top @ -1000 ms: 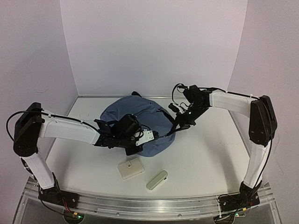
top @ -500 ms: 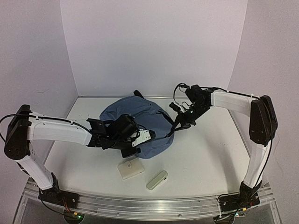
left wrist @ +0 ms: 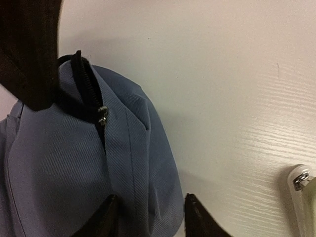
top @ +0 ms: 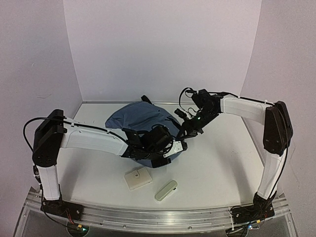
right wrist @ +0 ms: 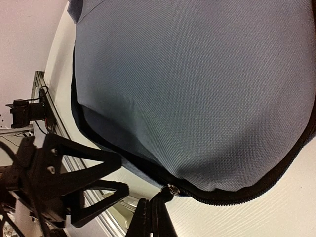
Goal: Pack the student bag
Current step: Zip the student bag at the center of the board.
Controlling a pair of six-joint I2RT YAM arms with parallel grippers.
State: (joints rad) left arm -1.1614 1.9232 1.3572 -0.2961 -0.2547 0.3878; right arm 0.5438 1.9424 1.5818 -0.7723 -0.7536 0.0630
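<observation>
since 1 second ago the left arm has swung across the front of the soft slate-blue fabric backpack, from its left-front side to its right-front corner, and the left gripper has gone from closed to partly spread; its 2 fingers now straddle a fold at the bag's edge without visibly clamping it. the right gripper has hardly shifted: its fingers are pressed together on the small silver metal zip pull at the bag's right rim. the backpack lies toward the back-middle of the white table. in front of it, apart from it, sit a flat cream square block and a pale green oblong case, neither packed yet

risks, as i judge them: if the right arm drags the pull while the left has only a thin fold, or nothing, the limp bag will slide or bunch instead of unzipping; the tiny pull could also slip from the closed tips. a low left wrist may nudge the cream block

no brand, label or writing is readable anywhere
</observation>
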